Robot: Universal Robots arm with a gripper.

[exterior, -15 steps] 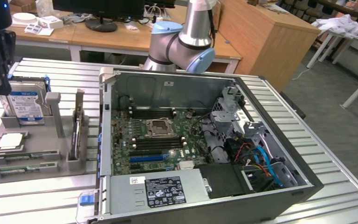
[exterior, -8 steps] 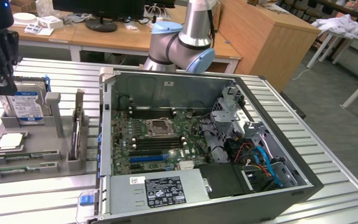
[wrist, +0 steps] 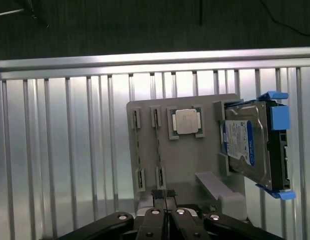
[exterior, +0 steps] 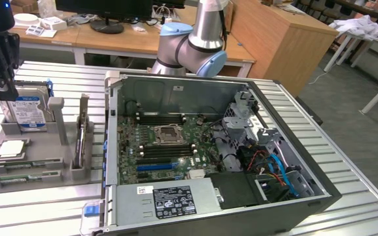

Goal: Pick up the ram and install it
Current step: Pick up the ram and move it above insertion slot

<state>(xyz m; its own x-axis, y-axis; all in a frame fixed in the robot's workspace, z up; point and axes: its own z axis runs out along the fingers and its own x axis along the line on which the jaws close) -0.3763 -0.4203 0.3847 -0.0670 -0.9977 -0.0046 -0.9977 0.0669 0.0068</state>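
Two green ram sticks lie side by side in a grey holder (exterior: 57,142) on the exterior view's left, one ram (exterior: 26,164) behind the other ram (exterior: 19,178). In the wrist view they stand edge-on in their slots, one ram (wrist: 136,145) beside the second ram (wrist: 157,145). My gripper (exterior: 8,94) hangs above the holder's far end, in front of the hard drive, apart from the sticks. Its black fingers (wrist: 160,200) are shut together with nothing between them. The open computer case (exterior: 307,147) lies to the right, with the motherboard's dark memory slots (exterior: 166,150) next to the CPU socket.
A silver hard drive (exterior: 25,112) with a blue label stands upright in the holder, close beside my fingers. A square silver CPU chip (exterior: 12,147) lies in its tray. The arm's base (exterior: 192,44) rises behind the case. Everything rests on a ribbed metal table (exterior: 38,206).
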